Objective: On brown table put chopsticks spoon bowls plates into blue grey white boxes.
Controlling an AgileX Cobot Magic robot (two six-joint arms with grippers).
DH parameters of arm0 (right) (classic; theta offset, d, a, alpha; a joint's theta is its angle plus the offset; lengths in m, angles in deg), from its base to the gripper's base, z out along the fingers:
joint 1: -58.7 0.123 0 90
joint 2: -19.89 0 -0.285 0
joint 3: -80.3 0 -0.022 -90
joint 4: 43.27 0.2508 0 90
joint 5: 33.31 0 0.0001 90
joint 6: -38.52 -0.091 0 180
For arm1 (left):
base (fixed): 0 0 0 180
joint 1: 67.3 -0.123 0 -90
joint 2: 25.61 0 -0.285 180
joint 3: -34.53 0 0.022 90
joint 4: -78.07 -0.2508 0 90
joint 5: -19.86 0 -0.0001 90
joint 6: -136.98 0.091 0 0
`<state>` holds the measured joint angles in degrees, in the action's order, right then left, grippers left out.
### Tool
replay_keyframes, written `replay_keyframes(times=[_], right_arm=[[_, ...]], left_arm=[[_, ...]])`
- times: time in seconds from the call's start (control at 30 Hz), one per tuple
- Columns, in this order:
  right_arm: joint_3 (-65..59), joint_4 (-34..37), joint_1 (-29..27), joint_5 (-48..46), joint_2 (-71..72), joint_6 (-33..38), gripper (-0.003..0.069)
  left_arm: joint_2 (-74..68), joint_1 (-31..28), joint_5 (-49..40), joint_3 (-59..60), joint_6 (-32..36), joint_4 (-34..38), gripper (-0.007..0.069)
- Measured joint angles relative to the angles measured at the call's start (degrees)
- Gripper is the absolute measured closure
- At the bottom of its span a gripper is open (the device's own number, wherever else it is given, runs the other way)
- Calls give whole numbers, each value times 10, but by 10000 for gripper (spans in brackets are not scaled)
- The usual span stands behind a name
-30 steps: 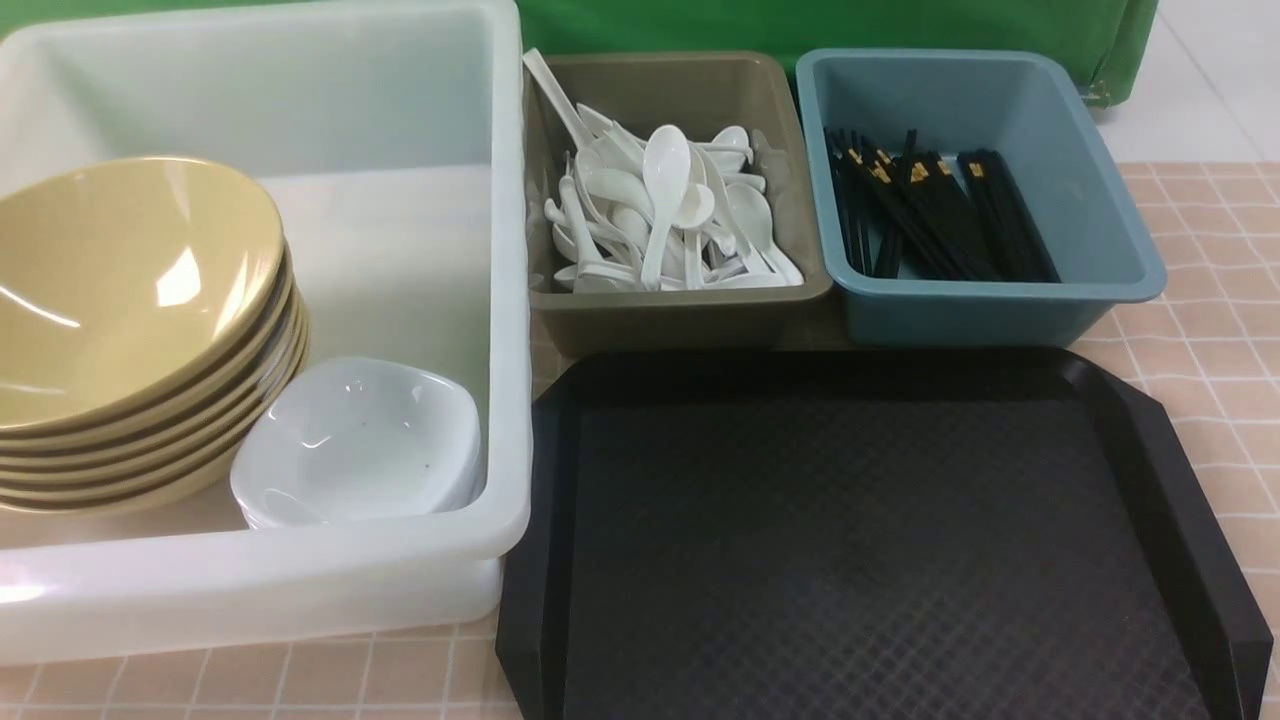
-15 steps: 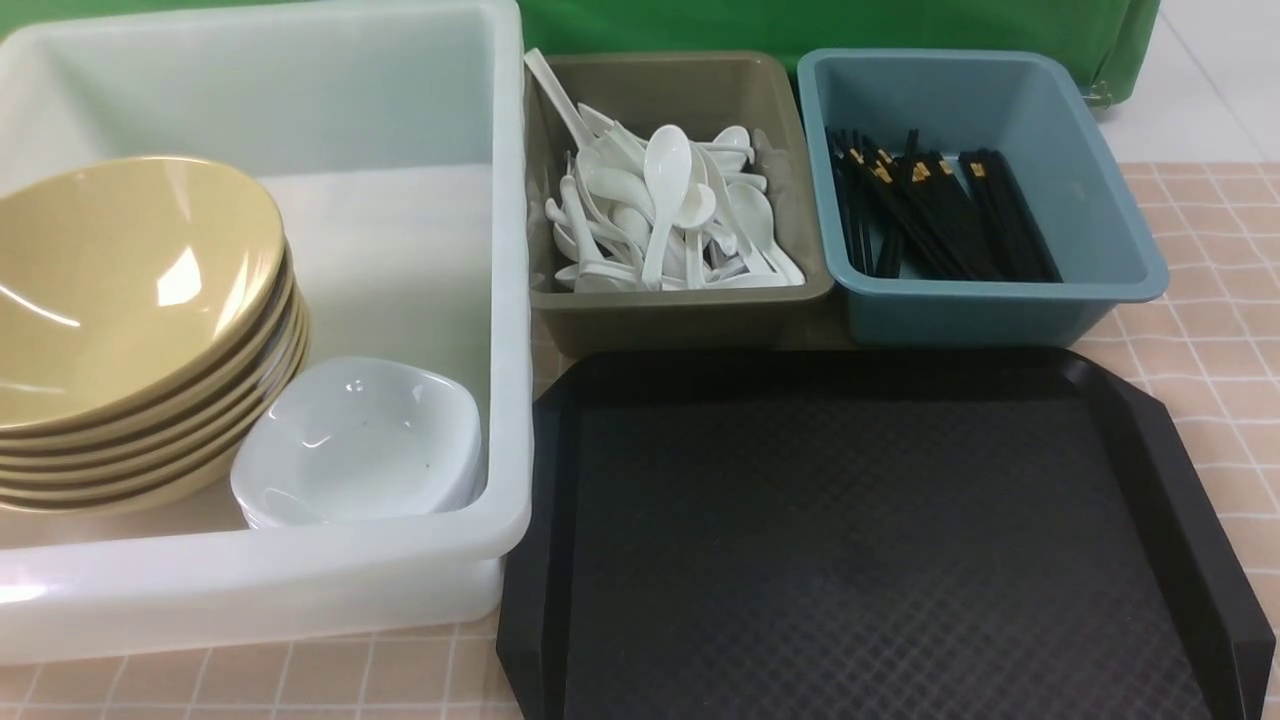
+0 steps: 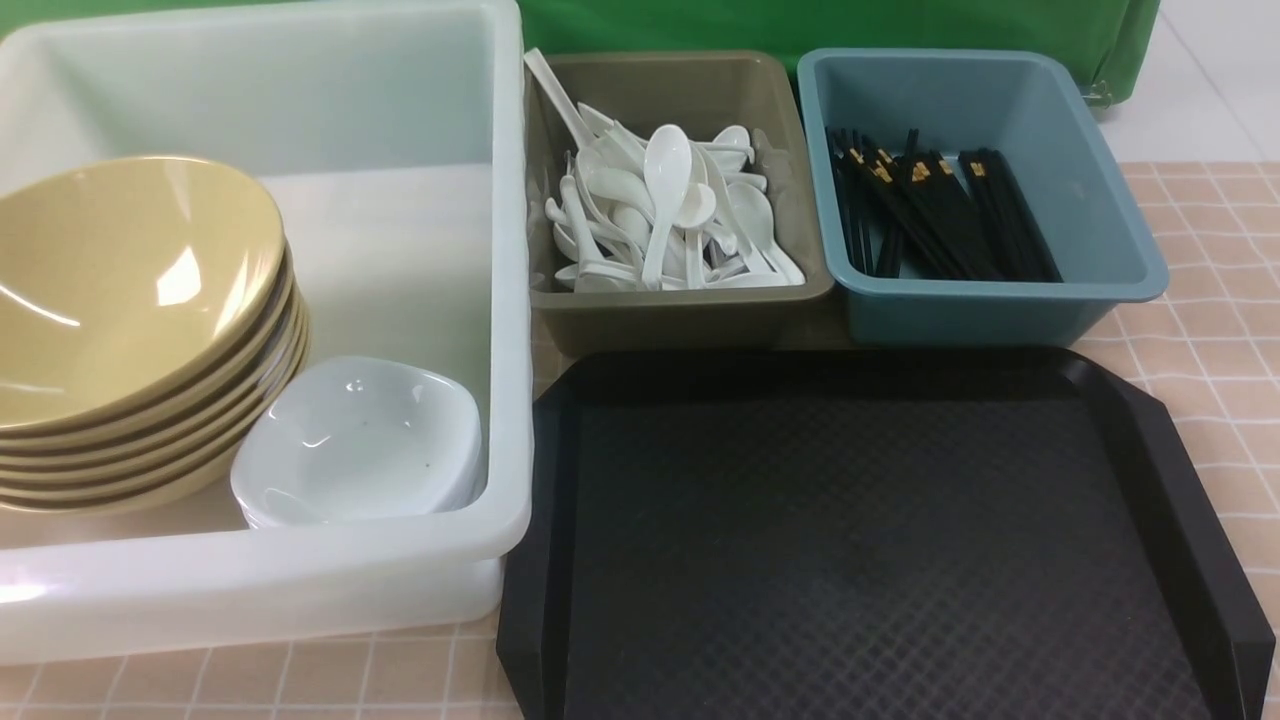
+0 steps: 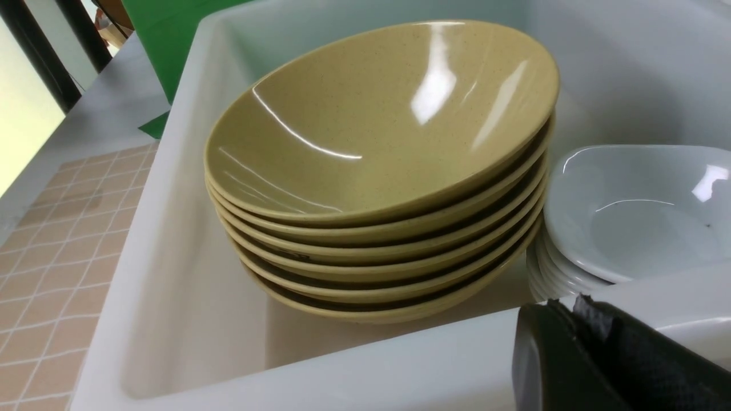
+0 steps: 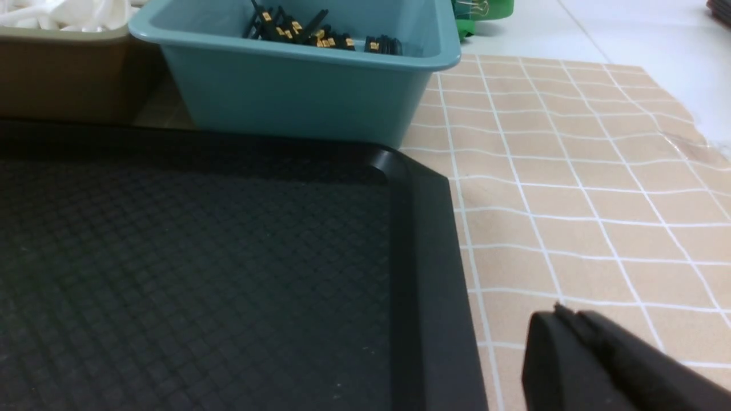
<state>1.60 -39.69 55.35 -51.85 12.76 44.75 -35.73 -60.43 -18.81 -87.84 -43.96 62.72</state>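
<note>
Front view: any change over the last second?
No visible change. The bowls and plates sit in the white box as before, spoons in the grey box, chopsticks in the blue box; black tray bare.

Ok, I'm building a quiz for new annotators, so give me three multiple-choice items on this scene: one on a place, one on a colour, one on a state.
1. Where do the chopsticks lie?
A. on the black tray
B. in the teal-blue box
C. in the white box

2. What colour is the box that holds the spoons?
A. olive-grey
B. red
C. black

3. How do the bowls sit?
A. spread singly on the table
B. upside down
C. nested in one stack, tilted

Answers:
1 B, the black sticks rest inside the teal-blue box.
2 A, the white pile fills the olive-grey box.
3 C, the rims sit one inside another, leaning, in the white box beside the plates.
</note>
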Motion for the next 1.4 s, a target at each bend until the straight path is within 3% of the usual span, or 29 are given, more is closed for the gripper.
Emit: replay_keyframes(times=[0.37,0.53,0.67,0.83,1.4], right_arm=[[0,0,0,0,0,0,603],[0,0,0,0,0,0,597],[0,0,0,0,0,0,593],[0,0,0,0,0,0,587],[0,0,0,0,0,0,568]], left_arm=[[32,-51,6,66,19,-5,620],[32,-65,149,133,53,111,620],[32,-65,213,194,38,140,620],[32,-65,194,209,-1,154,620],[32,-65,190,208,1,161,620]])
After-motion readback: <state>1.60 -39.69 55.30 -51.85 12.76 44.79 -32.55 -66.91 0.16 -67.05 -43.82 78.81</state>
